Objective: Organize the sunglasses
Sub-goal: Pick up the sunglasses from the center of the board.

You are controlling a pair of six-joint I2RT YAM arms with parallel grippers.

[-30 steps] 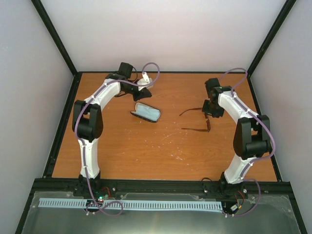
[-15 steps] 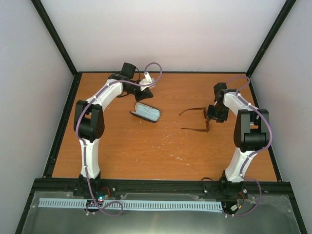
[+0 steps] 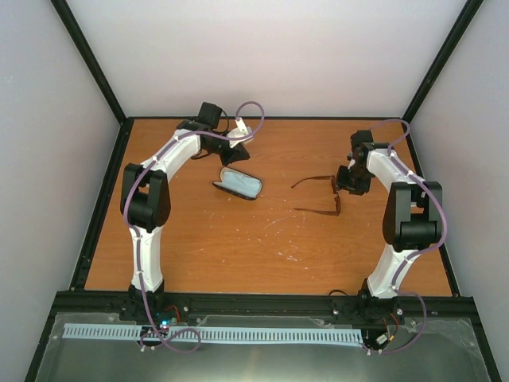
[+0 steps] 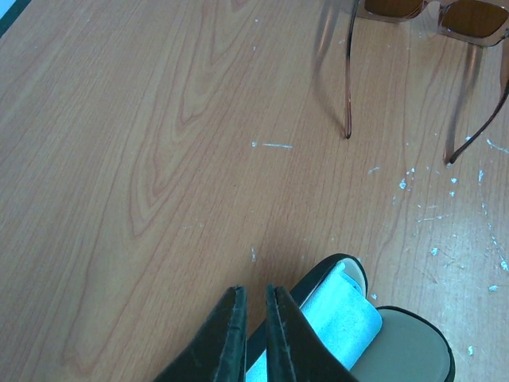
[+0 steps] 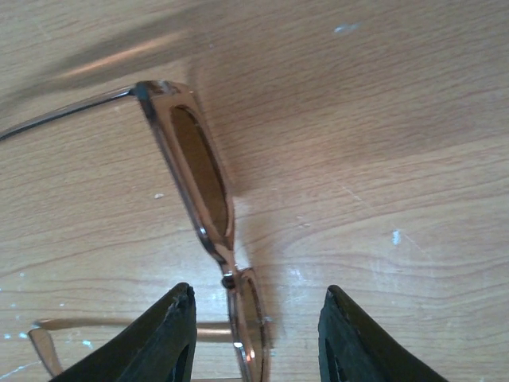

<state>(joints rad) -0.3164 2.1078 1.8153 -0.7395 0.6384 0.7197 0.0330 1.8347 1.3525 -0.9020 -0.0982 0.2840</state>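
Observation:
The sunglasses (image 3: 322, 195), with reddish-brown lenses and thin brown temple arms spread toward the left, rest on the wooden table right of centre. My right gripper (image 3: 347, 182) hangs over their front. In the right wrist view it (image 5: 258, 301) stands open, and the sunglasses' (image 5: 195, 171) bridge lies between the fingers (image 5: 171, 338), touching neither. My left gripper (image 3: 238, 151) hovers just behind the case. In the left wrist view it (image 4: 254, 301) is shut with only a thin slit and nothing in it. The sunglasses (image 4: 429, 12) show at that view's top edge.
A black oblong glasses case (image 3: 237, 184) lies open left of centre with a pale blue cloth (image 4: 342, 318) inside it, its light lining (image 4: 413, 350) showing. Black frame rails (image 3: 102, 199) run along the table's sides, and white walls stand behind.
The right gripper's jaws have spread wider around the sunglasses' front, and the right arm has swung a little toward the right. The sunglasses and the left arm have barely moved.

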